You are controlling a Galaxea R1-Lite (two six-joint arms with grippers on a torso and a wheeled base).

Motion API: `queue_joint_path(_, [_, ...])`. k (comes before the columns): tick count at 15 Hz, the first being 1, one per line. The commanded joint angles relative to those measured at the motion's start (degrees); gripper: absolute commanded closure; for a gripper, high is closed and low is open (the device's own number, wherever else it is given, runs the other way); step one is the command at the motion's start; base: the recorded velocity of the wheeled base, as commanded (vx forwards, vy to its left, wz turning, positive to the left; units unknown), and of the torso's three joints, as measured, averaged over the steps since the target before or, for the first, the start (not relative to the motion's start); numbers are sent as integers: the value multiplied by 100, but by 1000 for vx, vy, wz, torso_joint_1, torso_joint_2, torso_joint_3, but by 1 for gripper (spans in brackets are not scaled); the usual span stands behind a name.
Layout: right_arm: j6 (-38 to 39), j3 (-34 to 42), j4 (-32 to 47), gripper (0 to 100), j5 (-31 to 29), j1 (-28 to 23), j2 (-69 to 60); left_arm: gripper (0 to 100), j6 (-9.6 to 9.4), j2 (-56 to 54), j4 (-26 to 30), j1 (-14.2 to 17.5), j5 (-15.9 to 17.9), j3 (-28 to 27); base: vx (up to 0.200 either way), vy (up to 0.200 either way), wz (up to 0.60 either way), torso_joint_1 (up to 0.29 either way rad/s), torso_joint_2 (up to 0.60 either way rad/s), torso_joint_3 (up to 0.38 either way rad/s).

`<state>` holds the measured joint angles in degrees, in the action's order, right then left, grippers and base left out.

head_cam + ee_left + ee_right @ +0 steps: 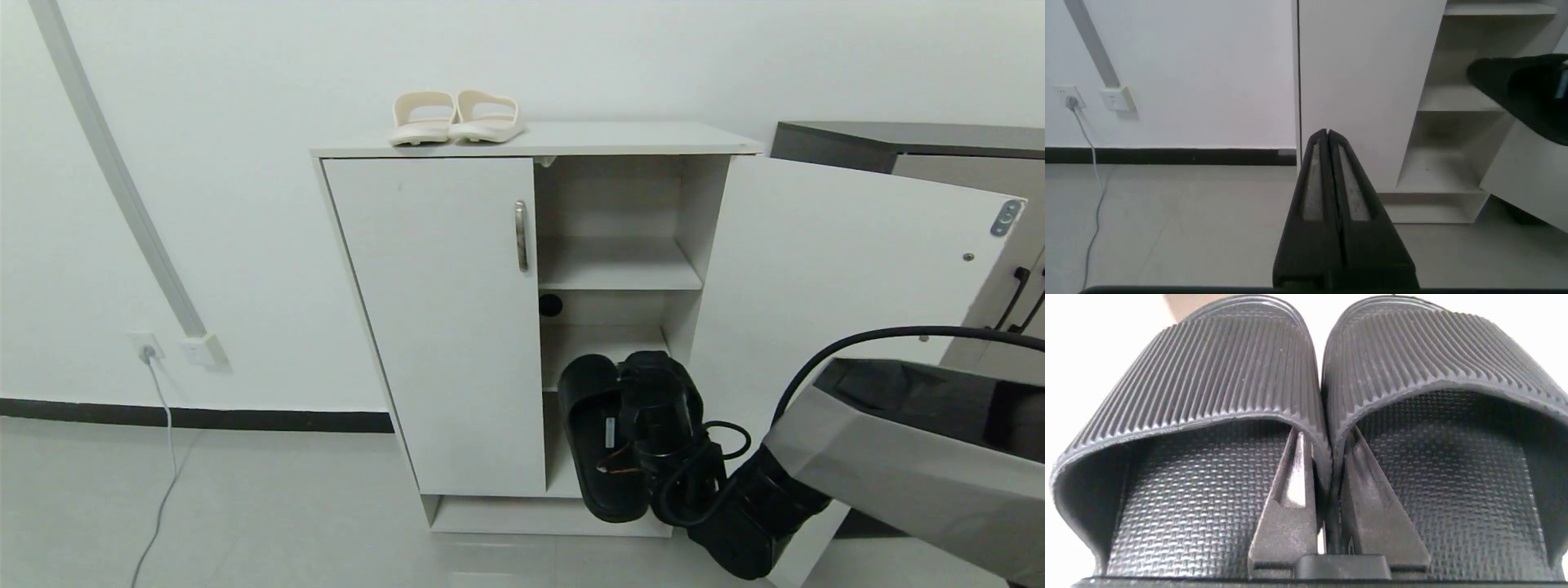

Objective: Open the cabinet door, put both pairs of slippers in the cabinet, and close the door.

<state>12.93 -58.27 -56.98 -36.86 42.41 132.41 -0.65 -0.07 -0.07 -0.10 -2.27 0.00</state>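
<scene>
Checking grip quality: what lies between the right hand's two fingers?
The black slippers' adjoining strap walls, pinched by the right hand, one finger inside each slipper; seen in the right wrist view.

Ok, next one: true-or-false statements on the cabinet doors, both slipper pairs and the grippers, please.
1. The right door stands open. True.
2. The white slippers lie on a shelf inside. False: they sit on the cabinet top.
3. The right gripper holds the black slippers, one finger under each strap. True.
4. The left gripper is open. False: its fingers are shut together, holding nothing.
5. The left door is ajar. False: it is closed.
</scene>
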Motion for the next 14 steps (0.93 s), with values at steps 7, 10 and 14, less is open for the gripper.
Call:
queue_joint_path(7, [667, -870, 1057, 100, 83, -14, 487, 100, -14, 7, -1, 1, -2, 0, 0, 0, 0, 0, 0, 0])
queue_joint_path(10, [658, -940, 1057, 100, 83, -31, 672, 100, -23, 7, 7, 1, 60, 0, 0, 0, 0, -2, 1, -146])
queue_joint_path(14, [658, -940, 1057, 100, 83, -31, 716, 100, -23, 7, -1, 1, 77, 0, 0, 0, 0, 6, 4, -197])
